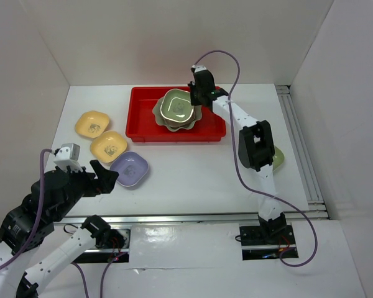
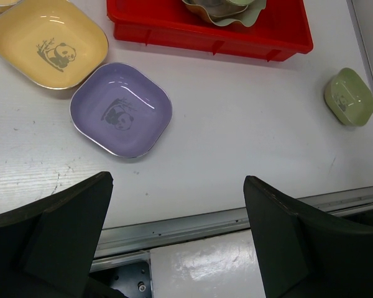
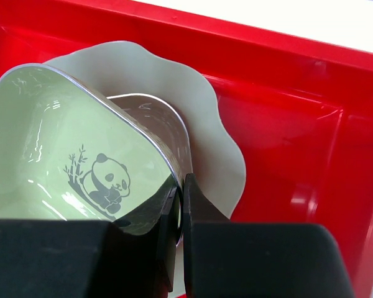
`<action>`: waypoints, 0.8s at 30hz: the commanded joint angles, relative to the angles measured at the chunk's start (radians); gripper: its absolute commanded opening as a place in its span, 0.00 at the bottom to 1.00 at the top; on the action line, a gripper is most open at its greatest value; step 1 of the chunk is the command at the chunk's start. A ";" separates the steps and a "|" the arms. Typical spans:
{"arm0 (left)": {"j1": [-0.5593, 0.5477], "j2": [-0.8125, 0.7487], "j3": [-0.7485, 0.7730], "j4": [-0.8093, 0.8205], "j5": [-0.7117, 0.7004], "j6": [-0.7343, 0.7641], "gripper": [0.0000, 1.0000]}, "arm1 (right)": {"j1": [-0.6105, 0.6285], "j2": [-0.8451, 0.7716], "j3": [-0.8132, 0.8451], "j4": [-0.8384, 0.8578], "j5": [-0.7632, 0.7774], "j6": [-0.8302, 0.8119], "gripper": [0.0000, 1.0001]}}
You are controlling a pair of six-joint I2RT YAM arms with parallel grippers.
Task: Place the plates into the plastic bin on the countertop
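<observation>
The red plastic bin stands at the back middle of the countertop. In it lies the large pale green scalloped dish with a smaller dish stacked on it. My right gripper is shut on the right rim of an olive green panda dish and holds it tilted over that stack. The wrist view shows the right gripper, the held dish, the scalloped dish and the bin. My left gripper is open and empty, near the lavender dish.
Two yellow dishes lie left of the bin. A second olive green dish lies at the right, partly behind the right arm. The left wrist view shows the lavender dish, a yellow dish and the olive dish.
</observation>
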 commanded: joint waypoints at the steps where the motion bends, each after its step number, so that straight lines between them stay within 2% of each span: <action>1: -0.005 -0.011 -0.001 0.036 -0.011 -0.002 1.00 | 0.010 -0.002 0.092 -0.012 0.012 -0.066 0.03; 6: -0.005 -0.011 -0.001 0.036 -0.011 -0.002 1.00 | 0.010 0.018 0.103 -0.033 0.035 -0.075 0.05; 10: -0.005 -0.011 -0.001 0.036 -0.011 -0.002 1.00 | 0.010 0.009 0.082 -0.015 0.015 -0.075 0.23; 11: -0.005 -0.011 -0.001 0.036 -0.011 -0.002 1.00 | 0.010 0.009 0.082 -0.015 0.015 -0.075 0.52; 13: -0.005 -0.011 -0.001 0.036 -0.011 -0.002 1.00 | 0.010 -0.001 0.091 -0.015 0.006 -0.066 0.62; 14: -0.005 -0.011 -0.001 0.036 -0.011 -0.002 1.00 | 0.010 -0.001 0.091 -0.015 -0.003 -0.066 0.78; 19: -0.005 -0.011 -0.001 0.036 -0.011 -0.002 1.00 | 0.028 -0.079 0.079 0.021 -0.004 -0.044 1.00; 24: -0.005 -0.011 -0.001 0.036 -0.011 -0.002 1.00 | 0.047 -0.240 0.027 0.062 0.062 -0.044 1.00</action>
